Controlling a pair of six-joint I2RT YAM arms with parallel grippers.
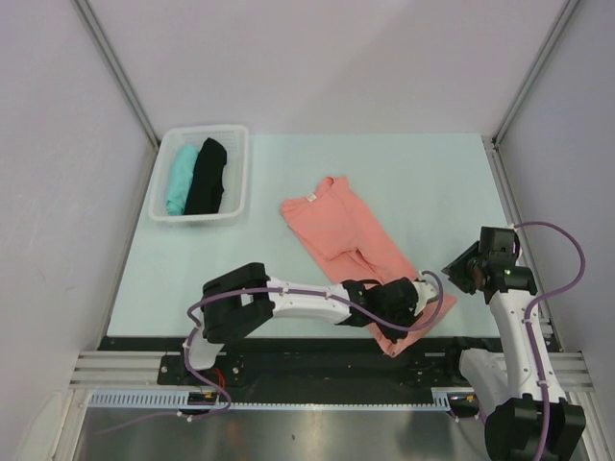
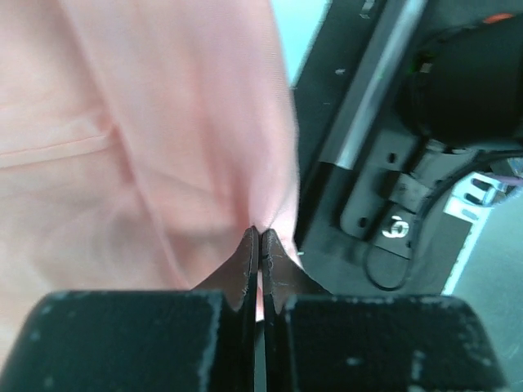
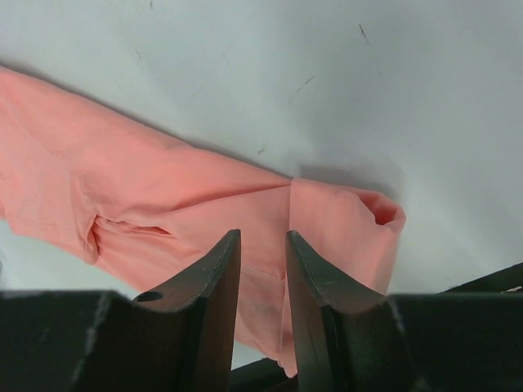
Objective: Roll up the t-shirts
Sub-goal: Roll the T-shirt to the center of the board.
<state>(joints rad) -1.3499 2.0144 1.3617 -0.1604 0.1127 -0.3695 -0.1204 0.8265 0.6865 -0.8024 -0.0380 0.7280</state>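
The salmon-pink t-shirt (image 1: 336,226), folded into a long strip, lies diagonally on the table with its collar far and its hem at the near edge. My left gripper (image 1: 415,309) is at the hem end. In the left wrist view it (image 2: 260,231) is shut, pinching a puckered fold of the pink cloth (image 2: 147,122). My right gripper (image 1: 459,271) hovers just right of the hem. In the right wrist view it (image 3: 263,237) is open and empty above the shirt (image 3: 163,188), whose end is turned over in a small loop (image 3: 368,216).
A white basket (image 1: 238,182) at the far left holds a rolled teal t-shirt (image 1: 180,178) and a rolled black t-shirt (image 1: 207,178). The black front rail (image 1: 288,346) runs just below the hem. The right arm's base (image 2: 466,82) is close by.
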